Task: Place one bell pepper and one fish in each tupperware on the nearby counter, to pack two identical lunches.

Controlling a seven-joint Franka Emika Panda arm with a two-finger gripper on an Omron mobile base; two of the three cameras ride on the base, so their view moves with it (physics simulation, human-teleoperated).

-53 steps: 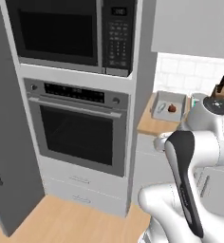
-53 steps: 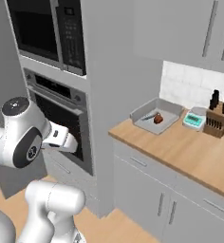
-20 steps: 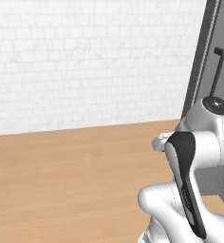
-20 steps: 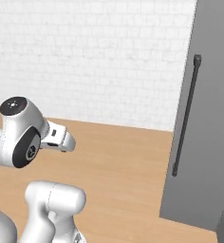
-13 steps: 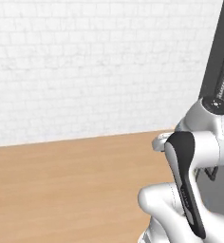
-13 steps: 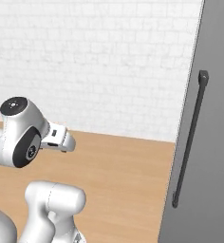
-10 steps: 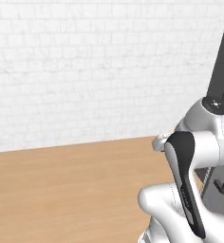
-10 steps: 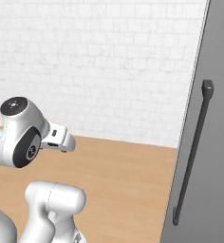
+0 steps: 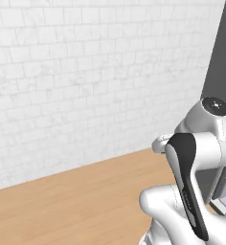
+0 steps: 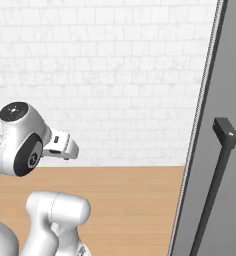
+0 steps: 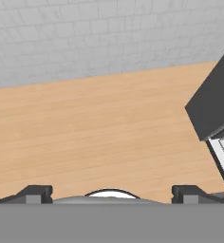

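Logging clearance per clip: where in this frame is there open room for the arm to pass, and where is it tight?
Open room lies over the bare wooden floor, bordered behind by the white brick wall. It is tight on the right, where the tall grey fridge with its long dark handle stands close. The fingers stand apart over bare floor.

Open floor ahead of me, tall fridge crowding my right.

I see bare light-brown wooden floor running to the white brick wall, with free room across it. On my right a tall dark grey fridge door with a long black bar handle blocks that side; in the hand view its dark corner juts in.
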